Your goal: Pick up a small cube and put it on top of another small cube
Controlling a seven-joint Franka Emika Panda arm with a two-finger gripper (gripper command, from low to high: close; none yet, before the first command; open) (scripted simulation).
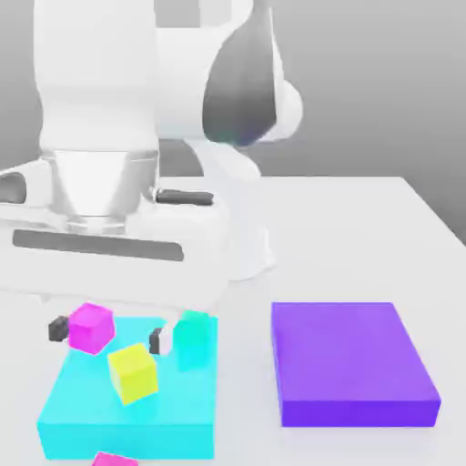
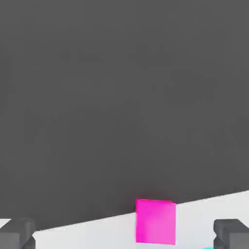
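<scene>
While the gripper (image 1: 109, 334) stands open, clear of the magenta cube (image 1: 92, 328) at the cyan slab's (image 1: 82, 411) far corner, this cube looks light, rigid and glossy, best pinched on opposite flat faces.

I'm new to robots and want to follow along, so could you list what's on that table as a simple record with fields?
arm: white robot arm, tool low over the cyan slab
tool fingers: dark finger, spread wide, nothing between them
magenta cube: on the cyan slab, not gripped
yellow cube: on the cyan slab, just in front of the magenta one
teal cube: on the cyan slab, toward the exterior view's right
purple slab: apart, at the exterior view's right
table: white
</scene>
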